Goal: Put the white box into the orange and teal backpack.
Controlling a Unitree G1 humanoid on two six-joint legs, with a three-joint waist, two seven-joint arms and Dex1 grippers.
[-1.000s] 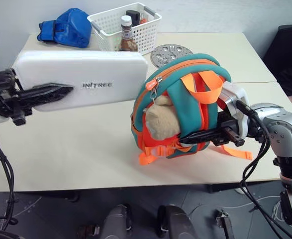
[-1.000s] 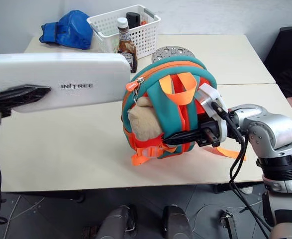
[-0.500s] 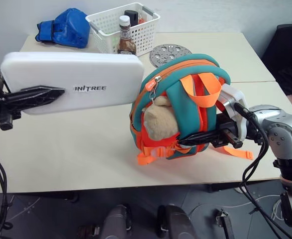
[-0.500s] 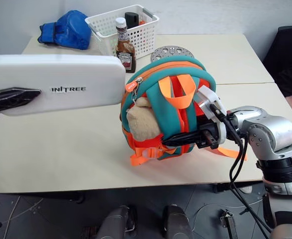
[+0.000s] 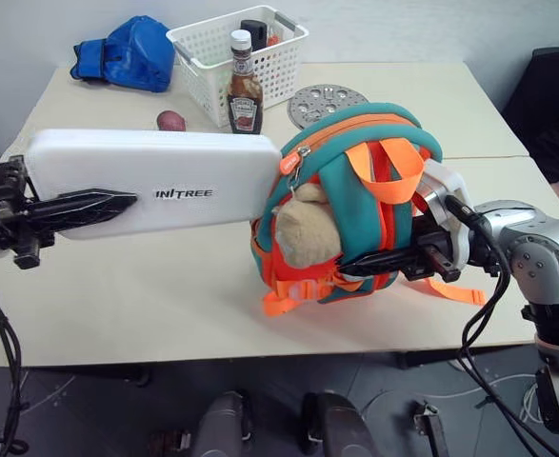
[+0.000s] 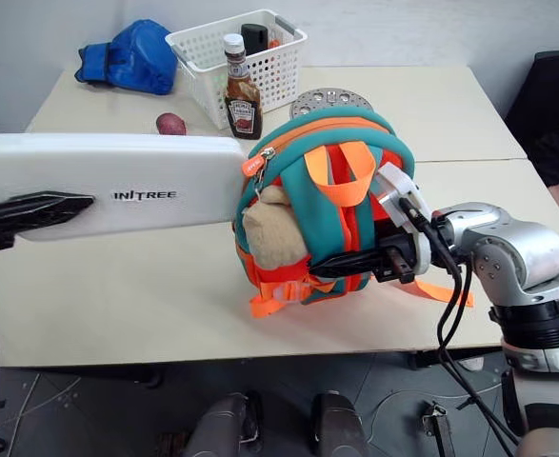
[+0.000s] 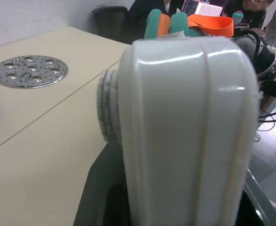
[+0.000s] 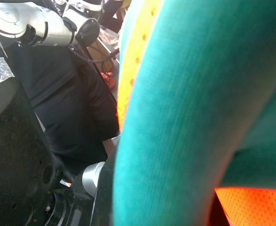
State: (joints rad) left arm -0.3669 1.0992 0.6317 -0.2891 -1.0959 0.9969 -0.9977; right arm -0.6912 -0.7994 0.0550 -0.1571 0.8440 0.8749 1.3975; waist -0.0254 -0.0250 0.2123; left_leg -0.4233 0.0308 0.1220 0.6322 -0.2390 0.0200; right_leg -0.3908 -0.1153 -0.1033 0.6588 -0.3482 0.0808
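The table carries everything here. The white box is held level above it, its far end touching the zipper side of the orange and teal backpack, which stands tilted near the table's front edge. The left gripper is clamped on the box's near end. The right gripper is closed on the backpack's straps from the other side. At the back stand a white basket, a blue bundle, a sauce bottle, a round metal disc and a small reddish potato.
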